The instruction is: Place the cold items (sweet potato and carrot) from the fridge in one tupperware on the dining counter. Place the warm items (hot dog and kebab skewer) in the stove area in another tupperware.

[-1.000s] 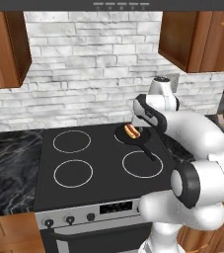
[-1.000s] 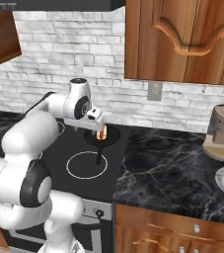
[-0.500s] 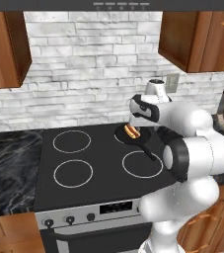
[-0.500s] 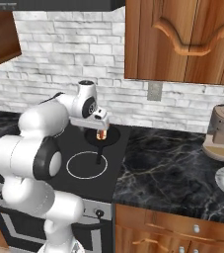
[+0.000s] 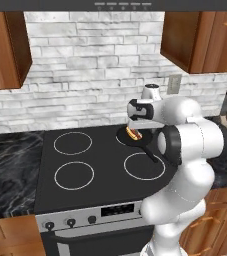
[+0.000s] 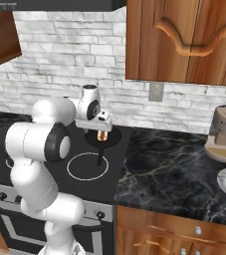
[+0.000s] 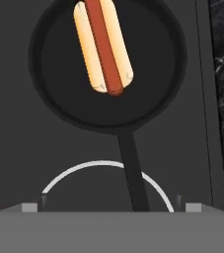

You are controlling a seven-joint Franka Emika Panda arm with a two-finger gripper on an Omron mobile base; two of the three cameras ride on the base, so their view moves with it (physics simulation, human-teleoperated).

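So my pincer [image 5: 135, 121] is hanging right over the frying pan [image 7: 108, 64] on the stove's back-right burner, fingers wide apart, nothing in them. The hot dog [image 7: 103, 47] lies in that pan, toward its far side from the handle. My worry: I'd say if I drop in off-centre, a finger catches the pan rim or shoves the bun sideways, and I'd probably pinch just one end and have it roll out.

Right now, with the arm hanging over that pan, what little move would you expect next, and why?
Probably a short reach forward and down. The gripper is open and holds nothing, while the hot dog lies loose in the black pan on the stove, ahead of the fingertips rather than between them.
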